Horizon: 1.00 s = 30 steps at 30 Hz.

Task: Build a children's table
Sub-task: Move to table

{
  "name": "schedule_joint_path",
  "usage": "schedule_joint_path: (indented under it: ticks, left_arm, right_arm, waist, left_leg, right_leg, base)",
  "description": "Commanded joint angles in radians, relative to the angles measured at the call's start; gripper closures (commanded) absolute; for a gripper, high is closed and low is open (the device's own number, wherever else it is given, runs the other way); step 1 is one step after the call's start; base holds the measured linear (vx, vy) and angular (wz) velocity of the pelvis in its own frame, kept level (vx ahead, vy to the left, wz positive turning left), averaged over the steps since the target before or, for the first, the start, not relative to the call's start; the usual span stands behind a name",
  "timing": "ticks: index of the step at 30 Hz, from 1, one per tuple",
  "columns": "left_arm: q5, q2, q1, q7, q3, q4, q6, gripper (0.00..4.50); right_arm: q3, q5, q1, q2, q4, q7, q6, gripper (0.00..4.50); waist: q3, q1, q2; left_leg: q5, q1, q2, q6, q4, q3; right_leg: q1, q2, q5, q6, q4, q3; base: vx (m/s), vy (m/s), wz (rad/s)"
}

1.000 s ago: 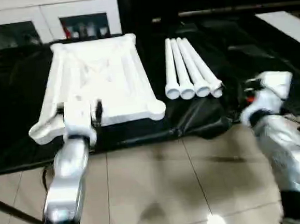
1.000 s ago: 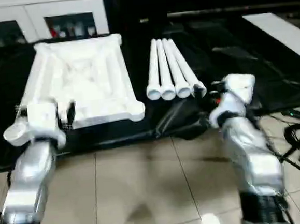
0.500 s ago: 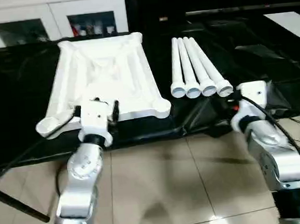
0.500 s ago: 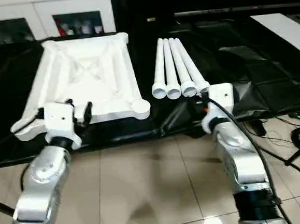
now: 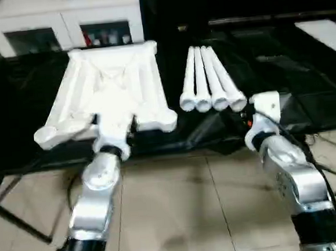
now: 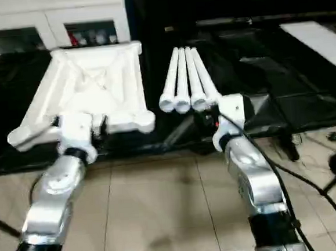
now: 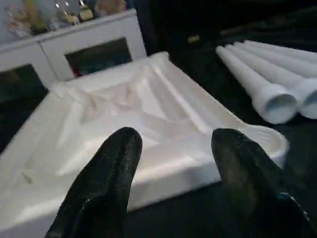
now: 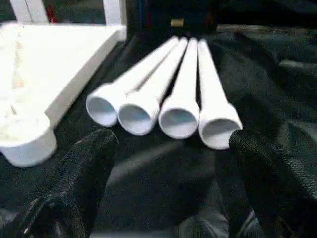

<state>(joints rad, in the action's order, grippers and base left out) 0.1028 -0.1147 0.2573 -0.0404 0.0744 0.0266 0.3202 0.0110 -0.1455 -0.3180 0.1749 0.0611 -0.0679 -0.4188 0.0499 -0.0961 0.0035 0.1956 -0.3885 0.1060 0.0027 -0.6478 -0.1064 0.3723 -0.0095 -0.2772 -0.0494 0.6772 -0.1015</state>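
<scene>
1. The tabletop [image 5: 110, 95] lies upside down on a black cloth [image 5: 280, 70], its ribbed underside up and a round socket at each corner.
2. Four legs [image 5: 208, 87] lie side by side on the same cloth, just to the right of the tabletop, flared ends toward the robot.
3. The left gripper [image 7: 171, 148] hangs at the tabletop's near edge, its fingers [image 7: 106, 173] spread apart with nothing between them.
4. The right gripper [image 8: 171, 148] sits just short of the legs' flared ends, fingers wide apart and empty.
5. A white cabinet [image 5: 67, 26] with glass doors stands behind the tabletop.
6. Beige floor tiles [image 5: 186, 211] lie under both silver forearms.
</scene>
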Motion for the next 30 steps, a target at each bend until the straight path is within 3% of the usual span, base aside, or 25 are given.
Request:
schedule_joint_path:
  ticks: [1, 2, 3, 5, 6, 7, 8, 9, 10, 12, 13, 14, 15, 16, 17, 18, 20, 21, 22, 23, 24, 25, 28, 29, 30]
  left_arm:
    - [0.008, -0.025, 0.0, -0.004, -0.024, 0.007, 0.031, 1.72]
    - [-0.003, -0.026, -0.005, -0.011, -0.03, 0.016, 0.031, 1.72]
    - [-0.002, -0.027, -0.007, -0.011, -0.035, 0.025, 0.033, 1.72]
    - [-0.003, -0.029, -0.007, -0.008, -0.04, 0.029, 0.036, 1.72]
    - [-0.009, -0.027, -0.007, -0.009, -0.045, 0.031, 0.038, 1.72]
    - [-0.014, -0.03, -0.008, -0.008, -0.057, 0.034, 0.047, 1.72]
    - [-0.016, -0.03, -0.008, -0.008, -0.06, 0.034, 0.048, 1.72]
    - [-0.025, -0.034, -0.008, -0.008, -0.071, 0.035, 0.058, 1.72]
    - [-0.027, -0.037, -0.007, -0.008, -0.073, 0.035, 0.062, 1.72]
    - [-0.032, -0.037, -0.005, -0.009, -0.08, 0.035, 0.068, 1.72]
    - [-0.032, -0.037, -0.005, -0.009, -0.08, 0.035, 0.068, 1.72]
    - [-0.034, -0.038, -0.002, -0.012, -0.085, 0.034, 0.07, 1.72]
    - [-0.034, -0.038, 0.0, -0.013, -0.087, 0.034, 0.07, 1.72]
    - [-0.037, -0.036, 0.004, -0.014, -0.091, 0.032, 0.07, 1.72]
    - [-0.039, -0.035, 0.007, -0.014, -0.093, 0.031, 0.068, 1.72]
    - [-0.04, -0.033, 0.009, -0.012, -0.095, 0.03, 0.065, 1.72]
    - [-0.044, -0.033, 0.012, -0.009, -0.096, 0.031, 0.066, 1.72]
    - [-0.047, -0.036, 0.01, -0.01, -0.097, 0.032, 0.064, 1.72]
    - [-0.049, -0.039, 0.007, -0.013, -0.099, 0.034, 0.063, 1.72]
    - [-0.051, -0.043, 0.004, -0.015, -0.101, 0.034, 0.059, 1.72]
    - [-0.053, -0.045, 0.002, -0.017, -0.103, 0.034, 0.058, 1.72]
    - [-0.055, -0.048, 0.0, -0.019, -0.105, 0.033, 0.057, 1.72]
    - [-0.057, -0.052, -0.003, -0.031, -0.116, 0.028, 0.053, 1.72]
    - [-0.057, -0.052, -0.003, -0.032, -0.116, 0.027, 0.052, 1.72]
    - [-0.06, -0.056, -0.002, -0.039, -0.121, 0.021, 0.048, 1.72]
  right_arm:
    - [-0.021, 0.032, -0.019, -0.017, 0.022, 0.028, -0.002, 0.5]
    - [-0.021, 0.018, -0.018, -0.023, 0.026, 0.015, -0.001, 0.5]
    - [-0.019, 0.007, -0.019, -0.027, 0.029, 0.007, -0.002, 0.5]
    - [-0.014, -0.002, -0.022, -0.032, 0.034, 0.006, 0.0, 0.5]
    - [-0.011, -0.006, -0.024, -0.035, 0.037, 0.005, -0.001, 0.5]
    - [-0.013, -0.004, -0.033, -0.039, 0.052, -0.003, 0.01, 0.5]
    - [-0.013, -0.005, -0.034, -0.04, 0.054, -0.004, 0.012, 0.5]
    - [-0.015, -0.016, -0.041, -0.048, 0.056, -0.035, 0.019, 0.5]
    - [-0.021, -0.013, -0.043, -0.048, 0.054, -0.047, 0.021, 0.5]
    - [-0.037, 0.003, -0.045, -0.044, 0.055, -0.053, 0.024, 0.5]
    - [-0.037, 0.003, -0.045, -0.044, 0.055, -0.053, 0.024, 0.5]
    - [-0.048, 0.0, -0.046, -0.047, 0.053, -0.071, 0.025, 0.5]
    - [-0.052, -0.003, -0.048, -0.047, 0.053, -0.078, 0.025, 0.5]
    - [-0.057, -0.002, -0.052, -0.046, 0.057, -0.084, 0.024, 0.5]
    - [-0.061, 0.0, -0.055, -0.044, 0.062, -0.087, 0.024, 0.5]
    - [-0.063, 0.0, -0.058, -0.044, 0.065, -0.09, 0.025, 0.5]
    - [-0.06, 0.0, -0.061, -0.046, 0.069, -0.094, 0.028, 0.5]
    - [-0.051, -0.009, -0.062, -0.053, 0.069, -0.095, 0.03, 0.5]
    - [-0.049, -0.008, -0.064, -0.054, 0.068, -0.096, 0.033, 0.5]
    - [-0.049, -0.005, -0.065, -0.054, 0.068, -0.096, 0.036, 0.5]
    - [-0.049, -0.002, -0.067, -0.054, 0.069, -0.097, 0.039, 0.5]
    - [-0.051, 0.004, -0.069, -0.052, 0.07, -0.096, 0.041, 0.5]
    - [-0.056, 0.011, -0.071, -0.048, 0.07, -0.098, 0.043, 0.5]
    - [-0.055, 0.011, -0.072, -0.049, 0.07, -0.098, 0.043, 0.5]
    - [-0.053, 0.009, -0.073, -0.05, 0.072, -0.095, 0.039, 0.5]
  waist:
    - [-0.055, -0.027, -0.006]
    - [-0.054, -0.025, -0.003]
    - [-0.069, -0.02, 0.029]
    - [-0.053, -0.007, 0.028]
    - [-0.043, -0.007, 0.018]
    - [-0.021, -0.029, -0.013]
    - [-0.008, -0.049, -0.023]
    - [-0.013, -0.073, -0.025]
    - [-0.023, -0.084, -0.022]
    - [-0.044, -0.085, -0.007]
    - [-0.048, -0.079, 0.014]
    - [-0.054, -0.077, 0.001]
    - [-0.075, -0.047, 0.035]
    - [-0.076, -0.025, 0.039]
    - [-0.077, 0.018, 0.053]
    - [-0.075, 0.039, 0.03]
    - [-0.064, 0.037, 0.021]
    - [-0.063, 0.048, 0.004]
    - [-0.061, 0.047, -0.006]
    - [-0.052, 0.042, -0.057]
    - [-0.048, -0.012, -0.077]
    - [-0.055, -0.017, -0.084]
    - [-0.044, -0.024, -0.057]
    - [-0.037, -0.023, -0.035]
    - [-0.039, -0.016, -0.004]
  left_leg:
    - [0.052, -0.024, 0.051, 0.044, 0.047, 0.016]
    - [0.041, -0.018, 0.066, 0.058, 0.055, 0.021]
    - [0.154, 0.03, 0.182, 0.084, 0.101, 0.078]
    - [0.39, 0.081, 0.259, 0.088, 0.155, 0.107]
    - [0.451, 0.087, 0.235, 0.065, 0.155, 0.087]
    - [0.384, 0.066, 0.088, 0.01, 0.075, -0.014]
    - [0.265, 0.061, 0.036, 0.027, -0.002, -0.045]
    - [0.143, -0.009, 0.02, 0.056, -0.03, -0.034]
    - [0.127, -0.011, 0.022, 0.057, -0.015, -0.026]
    - [0.102, 0.022, 0.035, 0.079, 0.044, -0.022]
    - [0.101, 0.05, 0.081, 0.096, 0.092, 0.0]
    - [0.085, 0.0, 0.091, 0.149, 0.102, 0.041]
    - [0.042, 0.056, 0.098, 0.259, 0.111, 0.084]
    - [0.013, 0.103, 0.118, 0.322, 0.126, 0.127]
    - [-0.011, 0.236, 0.157, 0.51, 0.127, 0.247]
    - [-0.1, 0.243, 0.158, 0.601, 0.11, 0.294]
    - [-0.122, 0.209, 0.102, 0.588, 0.104, 0.286]
    - [-0.071, 0.179, 0.066, 0.406, 0.123, 0.169]
    - [-0.053, 0.173, 0.04, 0.38, 0.125, 0.154]
    - [0.042, 0.139, -0.021, 0.303, 0.112, 0.103]
    - [0.183, 0.064, -0.085, 0.206, -0.028, 0.033]
    - [0.185, 0.038, -0.059, 0.153, -0.071, 0.043]
    - [0.039, -0.026, -0.002, -0.011, -0.101, 0.055]
    - [-0.006, -0.022, 0.03, -0.024, -0.066, 0.056]
    - [-0.062, -0.016, 0.057, -0.003, 0.028, 0.046]
  right_leg:
    - [-0.081, -0.149, -0.123, 0.315, -0.166, 0.105]
    - [-0.076, -0.141, -0.058, 0.319, -0.168, 0.095]
    - [-0.064, -0.15, -0.03, 0.251, -0.126, 0.072]
    - [-0.045, -0.184, -0.15, 0.083, -0.083, 0.095]
    - [-0.046, -0.187, -0.213, 0.035, -0.097, 0.106]
    - [-0.082, -0.194, -0.543, 0.048, -0.201, 0.119]
    - [-0.077, -0.192, -0.76, 0.112, -0.244, 0.129]
    - [-0.137, -0.181, -0.847, 0.17, -0.232, 0.157]
    - [-0.147, -0.169, -0.768, 0.173, -0.224, 0.148]
    - [-0.148, -0.12, -0.535, 0.148, -0.21, 0.117]
    - [-0.13, -0.09, -0.394, 0.146, -0.194, 0.08]
    - [-0.169, -0.119, -0.273, 0.124, -0.171, 0.03]
    - [-0.162, -0.111, -0.125, 0.066, -0.158, -0.021]
    - [-0.134, -0.084, -0.1, 0.058, -0.119, -0.038]
    - [0.013, -0.035, -0.211, 0.047, 0.01, -0.038]
    - [0.074, -0.044, -0.219, 0.055, 0.077, 0.018]
    - [0.098, -0.04, -0.151, 0.102, 0.1, 0.054]
    - [0.097, -0.044, 0.052, 0.103, 0.067, 0.06]
    - [0.084, -0.054, 0.1, 0.084, 0.019, 0.071]
    - [0.008, -0.087, 0.099, 0.074, -0.083, 0.122]
    - [-0.104, -0.211, -0.2, -0.034, -0.183, 0.245]
    - [-0.138, -0.243, -0.266, -0.11, -0.18, 0.272]
    - [-0.167, -0.231, -0.152, -0.28, -0.169, 0.222]
    - [-0.148, -0.224, -0.158, -0.319, -0.188, 0.177]
    - [-0.141, -0.16, -0.231, -0.275, -0.184, 0.112]
  base:
    - [-0.025, -0.16, 0.03]
    - [-0.018, -0.125, 0.02]
    - [-0.007, -0.089, 0.04]
    - [0.003, -0.076, 0.06]
    - [0.035, -0.067, 0.08]
    - [0.035, -0.067, 0.08]
    - [0.0, 0.0, 0.0]
    - [0.059, -0.002, -0.09]
    - [0.059, -0.002, -0.09]
    - [0.074, 0.043, -0.03]
    - [0.078, 0.055, 0.02]
    - [0.124, 0.076, 0.21]
    - [0.195, 0.078, 0.53]
    - [0.195, 0.078, 0.53]
    - [0.214, 0.061, 0.66]
    - [0.174, 0.041, 0.63]
    - [0.155, 0.026, 0.59]
    - [0.121, -0.035, 0.28]
    - [0.121, -0.035, 0.28]
    - [0.144, -0.089, -0.01]
    - [0.154, -0.096, 0.12]
    - [0.154, -0.096, 0.12]
    - [0.15, -0.049, 0.01]
    - [0.142, 0.009, 0.01]
    - [0.141, 0.059, 0.07]
